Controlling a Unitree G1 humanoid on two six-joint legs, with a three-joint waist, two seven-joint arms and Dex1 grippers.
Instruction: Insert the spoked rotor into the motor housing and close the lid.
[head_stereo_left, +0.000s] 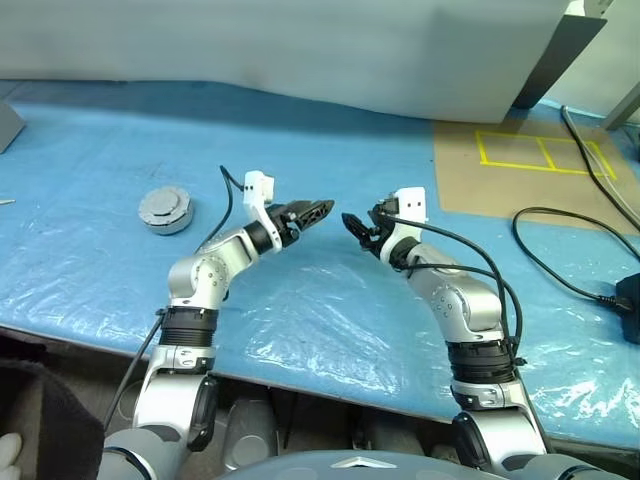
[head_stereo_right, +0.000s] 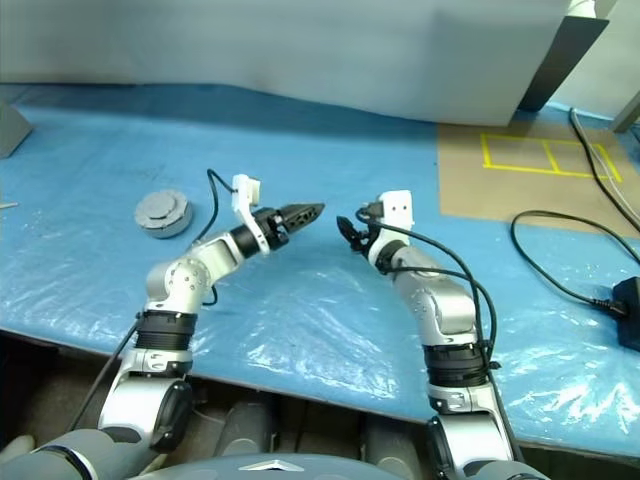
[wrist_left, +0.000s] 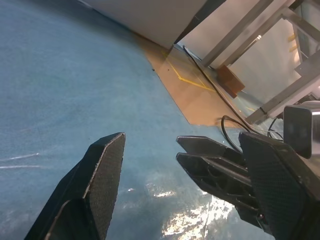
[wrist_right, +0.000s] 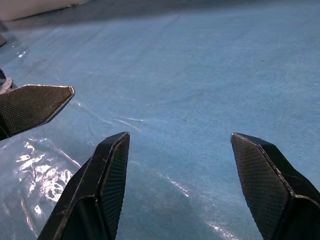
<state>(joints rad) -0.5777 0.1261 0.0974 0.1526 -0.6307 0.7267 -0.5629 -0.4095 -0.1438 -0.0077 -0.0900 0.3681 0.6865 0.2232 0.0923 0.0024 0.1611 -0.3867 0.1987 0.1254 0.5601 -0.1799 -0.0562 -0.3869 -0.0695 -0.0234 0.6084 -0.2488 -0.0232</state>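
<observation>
The lid (head_stereo_left: 165, 208), a round silver-grey ribbed disc, lies face up at the left on the blue table. It rests on a round silver-grey body of the same width, likely the motor housing; its inside is hidden. The spoked rotor is out of view. My left gripper (head_stereo_left: 320, 209) hovers open over the table's middle, well to the right of the lid, with nothing between its fingers. My right gripper (head_stereo_left: 352, 221) faces it tip to tip, a small gap apart, and is open and empty too. In the left wrist view the right gripper's fingers (wrist_left: 210, 160) show just past my own.
The table is covered in a blue plastic sheet (head_stereo_left: 320, 310). A brown board with yellow tape lines (head_stereo_left: 520, 165) lies at the back right. Black cables (head_stereo_left: 560, 255) and a black adapter (head_stereo_left: 630, 300) lie at the right. A grey panel (head_stereo_left: 300, 50) stands along the back.
</observation>
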